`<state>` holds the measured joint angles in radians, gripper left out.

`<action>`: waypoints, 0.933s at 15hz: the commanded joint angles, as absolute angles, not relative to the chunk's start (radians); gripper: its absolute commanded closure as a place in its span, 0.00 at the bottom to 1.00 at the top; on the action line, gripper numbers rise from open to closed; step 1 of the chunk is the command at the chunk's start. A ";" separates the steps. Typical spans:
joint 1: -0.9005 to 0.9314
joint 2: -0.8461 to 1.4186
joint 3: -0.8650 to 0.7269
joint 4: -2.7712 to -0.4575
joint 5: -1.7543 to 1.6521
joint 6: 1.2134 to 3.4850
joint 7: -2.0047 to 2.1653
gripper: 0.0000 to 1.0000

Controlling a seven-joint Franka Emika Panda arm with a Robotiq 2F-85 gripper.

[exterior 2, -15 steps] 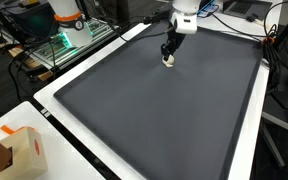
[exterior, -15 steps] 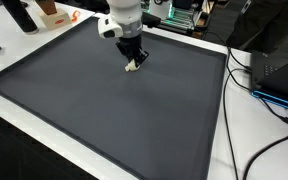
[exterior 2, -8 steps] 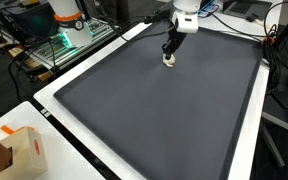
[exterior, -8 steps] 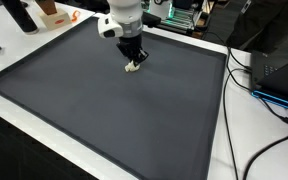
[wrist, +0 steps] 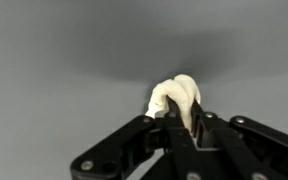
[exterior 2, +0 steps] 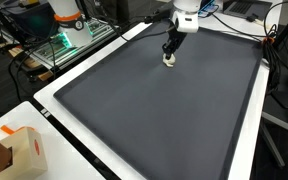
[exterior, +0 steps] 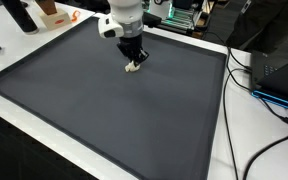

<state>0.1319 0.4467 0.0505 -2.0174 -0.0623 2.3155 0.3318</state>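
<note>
My gripper hangs straight down over the far part of a dark grey mat, its black fingers pinched on a small cream-white soft object. In the wrist view the gripper is shut on that pale lump, which bulges out above the fingertips and looks folded or crumpled. In an exterior view the same white object sits at the tips of the gripper, right at the mat's surface; whether it rests on the mat I cannot tell.
The mat lies on a white table. Cables run along one side by a dark box. An orange-and-white carton stands at one corner, and a rack with green-lit gear is beyond the table.
The jaws closed the last bit on the white object early in the second. The arm and the object have stayed in place since.
</note>
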 commanded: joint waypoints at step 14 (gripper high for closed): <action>0.150 0.447 0.035 -2.020 -0.048 2.331 0.357 0.00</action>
<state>0.1326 0.4468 0.0504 -2.0159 -0.0623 2.3229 0.3391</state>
